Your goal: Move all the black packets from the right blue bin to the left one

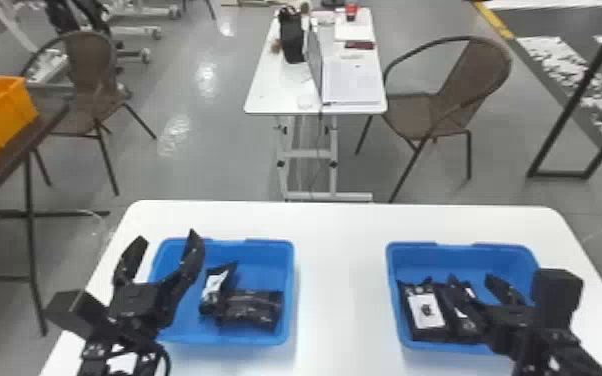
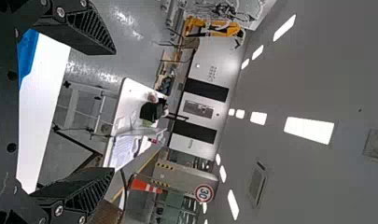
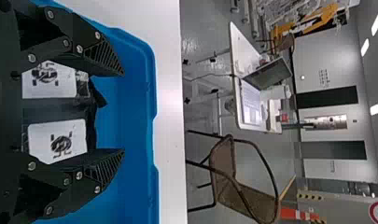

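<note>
1. Head view: left gripper (image 1: 166, 239), jaws apart, stands at the outer side of the left bin (image 1: 245, 243); dark packets (image 1: 252, 307) lie inside that bin.
2. Head view: right gripper (image 1: 471, 278), jaws apart, is over the right bin (image 1: 505, 247), near black packets (image 1: 425, 315).
3. Right wrist view: white labels (image 3: 58, 137) face up on two packets there.
4. Left wrist view: ceiling lights (image 2: 309, 130) beyond spread jaws.
</note>
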Robot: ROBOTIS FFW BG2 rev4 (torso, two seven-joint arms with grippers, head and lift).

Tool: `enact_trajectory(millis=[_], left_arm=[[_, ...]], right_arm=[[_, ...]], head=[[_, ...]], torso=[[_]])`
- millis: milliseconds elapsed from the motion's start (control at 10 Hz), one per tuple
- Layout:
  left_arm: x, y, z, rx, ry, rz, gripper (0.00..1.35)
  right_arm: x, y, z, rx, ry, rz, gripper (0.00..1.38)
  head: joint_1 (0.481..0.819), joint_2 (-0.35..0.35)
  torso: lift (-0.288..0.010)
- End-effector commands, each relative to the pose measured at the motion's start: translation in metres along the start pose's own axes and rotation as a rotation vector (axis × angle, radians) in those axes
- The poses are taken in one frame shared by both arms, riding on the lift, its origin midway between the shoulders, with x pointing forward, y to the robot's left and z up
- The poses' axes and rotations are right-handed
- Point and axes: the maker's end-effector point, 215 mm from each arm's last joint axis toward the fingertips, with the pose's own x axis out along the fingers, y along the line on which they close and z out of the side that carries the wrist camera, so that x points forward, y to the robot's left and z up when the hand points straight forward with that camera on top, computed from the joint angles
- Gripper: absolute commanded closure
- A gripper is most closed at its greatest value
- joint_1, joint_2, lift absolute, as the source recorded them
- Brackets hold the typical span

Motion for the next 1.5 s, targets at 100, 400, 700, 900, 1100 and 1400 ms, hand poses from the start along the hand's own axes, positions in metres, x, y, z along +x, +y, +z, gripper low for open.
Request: enact_trajectory(millis=[100, 400, 700, 900, 1100, 1400], left_arm=[[0.002, -0.003, 0.000, 0.003, 0.002, -0.006, 0.15], [0.004, -0.007, -0.003, 0.005, 0.013, -0.013, 0.15], [0.005, -0.008, -0.002, 0.011, 0.012, -0.016, 0.15], [0.005, -0.008, -0.002, 0.011, 0.010, -0.016, 0.15], [0.005, -0.007, -0.001, 0.009, 0.008, -0.013, 0.15], [0.004, -0.006, 0.000, 0.009, 0.004, -0.011, 0.15]], right_arm=[[-0.009, -0.031, -0.027, -0.020, 0.090, -0.067, 0.50], [-0.007, -0.065, -0.049, -0.020, 0.160, -0.128, 0.50], [0.009, -0.061, -0.057, -0.001, 0.213, -0.081, 0.50], [0.015, -0.039, -0.064, -0.002, 0.235, -0.038, 0.50], [0.011, -0.025, -0.078, -0.006, 0.271, -0.009, 0.50], [0.020, -0.025, -0.081, 0.008, 0.285, -0.005, 0.50]], head=[[0.695, 0.015], [0.695, -0.036], [0.695, -0.058], [0.695, -0.047], [0.695, -0.021], [0.695, -0.002]], torso=[[0.000], [0.000], [0.000], [0.000], [0.000], [0.000]])
